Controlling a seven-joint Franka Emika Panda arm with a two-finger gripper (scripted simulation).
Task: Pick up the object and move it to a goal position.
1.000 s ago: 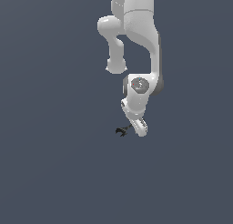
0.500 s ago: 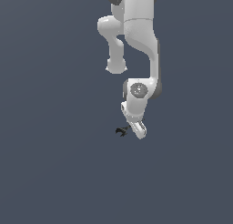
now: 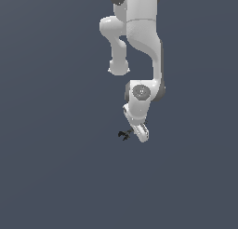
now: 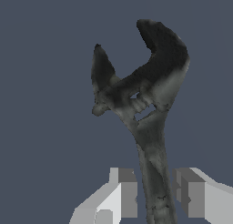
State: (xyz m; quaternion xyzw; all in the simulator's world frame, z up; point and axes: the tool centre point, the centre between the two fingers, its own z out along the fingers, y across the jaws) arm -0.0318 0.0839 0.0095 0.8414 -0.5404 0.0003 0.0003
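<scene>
The object is a dark wrench with a forked open jaw and a slim handle; it fills the wrist view. My gripper has its two grey fingertips against either side of the handle, so it is shut on the handle. In the exterior view the object is a tiny black shape sticking out toward that view's left from my gripper, at the low end of the white arm. I cannot tell there whether the object touches the floor.
A plain dark grey-blue floor surrounds the arm. The white arm's links rise above the gripper to the top of the exterior view.
The wrist dropped a little and settled by the object between one second and half a second ago. Since then the arm and the object have stayed almost still.
</scene>
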